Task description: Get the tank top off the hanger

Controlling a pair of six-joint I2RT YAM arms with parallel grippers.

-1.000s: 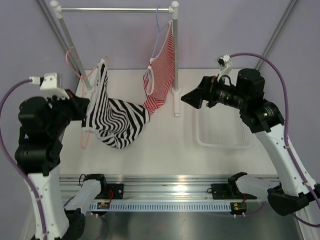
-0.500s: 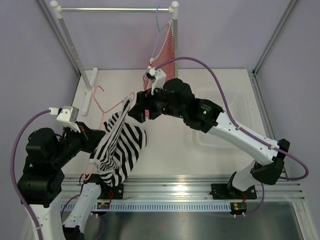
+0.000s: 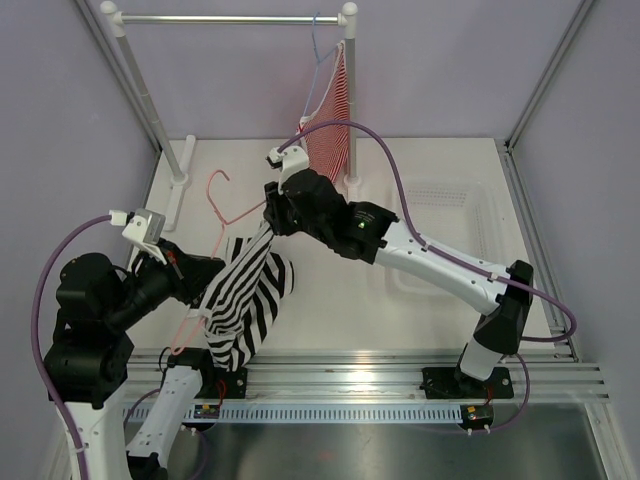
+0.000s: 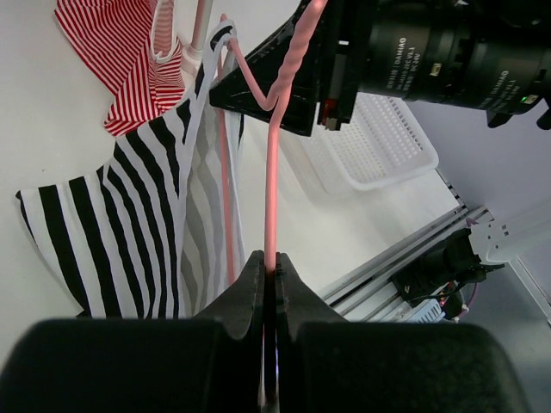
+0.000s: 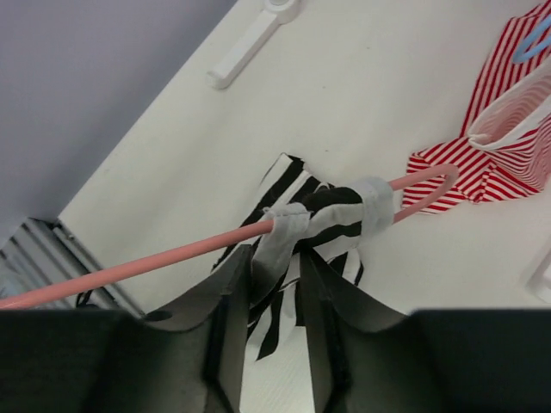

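Two hands are working on one garment. The left hand (image 4: 269, 261) is holding the pink hanger (image 4: 272, 163), its fingers pressed tight together on the wire, high over the near left part of the tabletop (image 3: 330, 300). The right hand (image 5: 277, 265) is reaching across from the right and closing on a bunched, white-trimmed strap of the tank top (image 3: 243, 295) right against the wire. The strap is wrapping the hanger's arm close to its rounded end, so the tank top is hanging on the hanger. Its striped body is stretching in a narrow band from the right hand down toward the near edge, beside the left hand. The hanger's hook is pointing toward the back left. At the back, a red-striped top (image 3: 330, 140) is hanging from a blue hanger (image 3: 316, 45) on a rail (image 3: 230, 18). A white basket (image 3: 450, 195) is sitting on the right, under the right arm.
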